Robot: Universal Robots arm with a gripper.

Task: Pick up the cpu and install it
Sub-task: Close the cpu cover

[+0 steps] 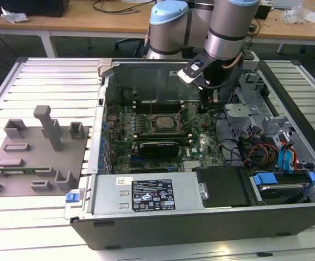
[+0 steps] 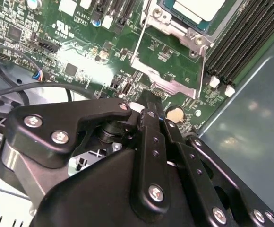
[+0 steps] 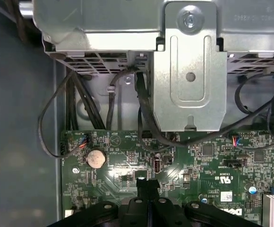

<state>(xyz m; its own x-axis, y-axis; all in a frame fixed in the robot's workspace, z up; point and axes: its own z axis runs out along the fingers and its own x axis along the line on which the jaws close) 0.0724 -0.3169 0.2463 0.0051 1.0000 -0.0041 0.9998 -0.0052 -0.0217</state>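
Gripper [image 3: 148, 183] | fingers pressed together, nothing between | over motherboard [image 3: 212, 165] (cpu [image 2: 193, 7] sits in socket [image 2: 174, 29])

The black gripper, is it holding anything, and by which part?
Nothing. The black gripper is shut, empty, over the green motherboard; the silvery-white square cpu lies in its metal socket frame.
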